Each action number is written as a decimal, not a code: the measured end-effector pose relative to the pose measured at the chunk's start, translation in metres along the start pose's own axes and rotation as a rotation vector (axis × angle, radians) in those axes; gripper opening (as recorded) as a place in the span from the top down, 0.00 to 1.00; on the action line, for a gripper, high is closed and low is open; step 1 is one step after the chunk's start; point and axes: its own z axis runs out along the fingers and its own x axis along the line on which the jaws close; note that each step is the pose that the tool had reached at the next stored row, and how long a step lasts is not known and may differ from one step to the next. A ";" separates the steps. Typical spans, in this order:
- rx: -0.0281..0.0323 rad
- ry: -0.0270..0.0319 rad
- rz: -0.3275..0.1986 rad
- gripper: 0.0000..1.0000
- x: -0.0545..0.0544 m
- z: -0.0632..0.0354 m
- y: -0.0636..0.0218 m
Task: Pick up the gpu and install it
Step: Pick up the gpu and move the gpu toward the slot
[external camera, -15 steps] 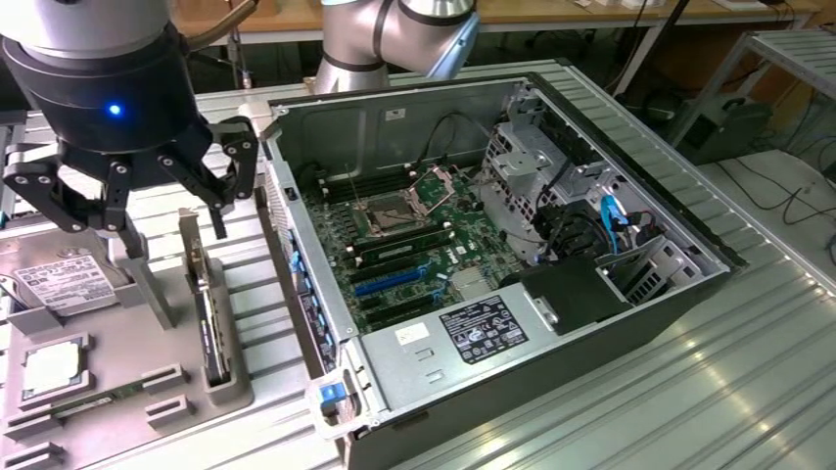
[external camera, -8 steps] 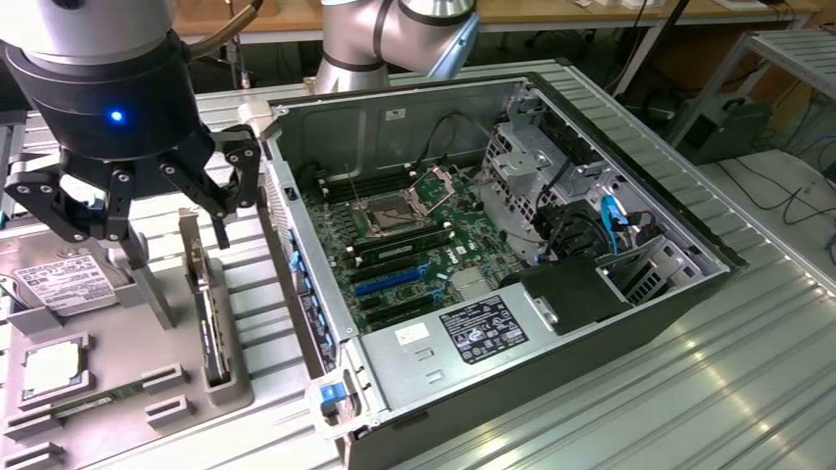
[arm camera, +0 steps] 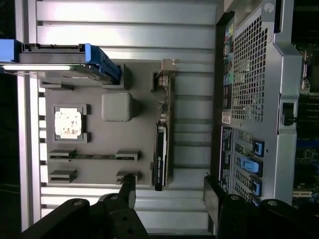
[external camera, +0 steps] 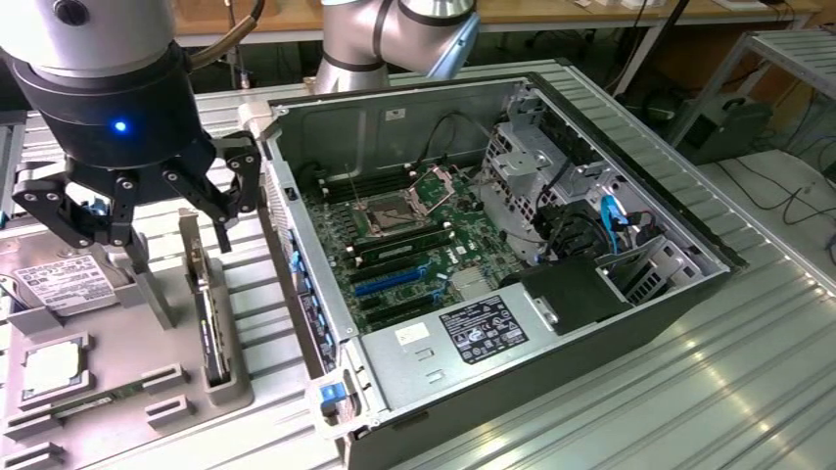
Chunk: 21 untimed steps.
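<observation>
Your tool (external camera: 148,231) hangs released, jaws spread wide, above the gpu (external camera: 209,315), which stands on edge in its grey holder (external camera: 124,338), not yet lifted. Beyond, the open computer case (external camera: 392,117) shows no card installed.

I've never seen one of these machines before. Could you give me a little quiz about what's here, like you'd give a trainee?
1. True or false: the pincer grips the gpu.
2. How does the gpu sit in the grey tray? A lying flat; B standing on edge; C hanging over the side.
3. Name the big opened box at the exterior view's right of the tray.
Key: 1 false, the pincer hovers open above the tray; 2 B; 3 the computer case.
</observation>
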 end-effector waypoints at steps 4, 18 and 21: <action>-0.0001 -0.0008 0.000 0.34 0.000 0.0046 0.0045; 0.0002 -0.0102 0.000 0.34 0.004 0.0165 0.0162; 0.0004 -0.0216 0.000 0.34 0.008 0.0198 0.0169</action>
